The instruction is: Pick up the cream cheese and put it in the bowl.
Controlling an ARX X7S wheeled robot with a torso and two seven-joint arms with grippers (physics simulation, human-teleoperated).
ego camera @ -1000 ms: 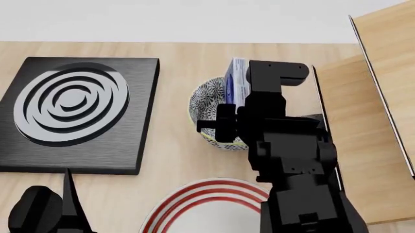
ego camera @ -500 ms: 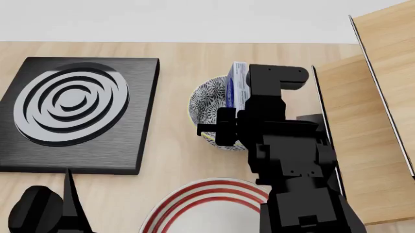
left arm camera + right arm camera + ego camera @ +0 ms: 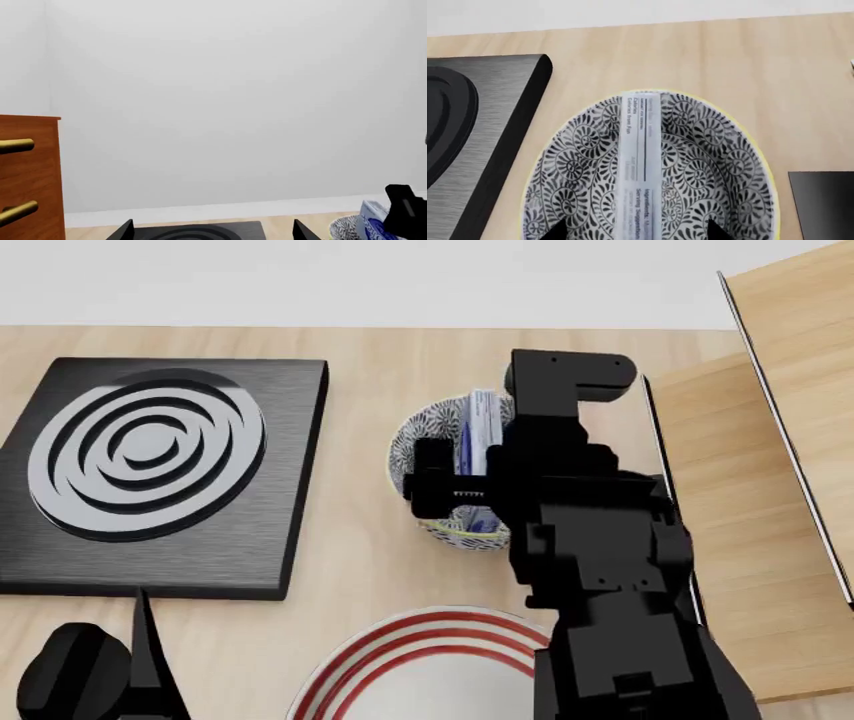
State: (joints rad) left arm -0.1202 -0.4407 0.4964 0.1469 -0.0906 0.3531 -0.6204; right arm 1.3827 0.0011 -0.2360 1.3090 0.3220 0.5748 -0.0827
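Light, stiff cream cheese box on edge in bowl between wide right gripper fingers; best pinched on flat faces.

On the counter: one bowl, one cream cheese, one plate, one stove. Two arms, each with one gripper.

My light wooden tabletop carries a square black stove plate with silver concentric rings on my left side. Just right of it sits the small deep black-and-white floral bowl. Nearer me lies a wide white plate with red rings. A tall light-wood cabinet stands on my right side.
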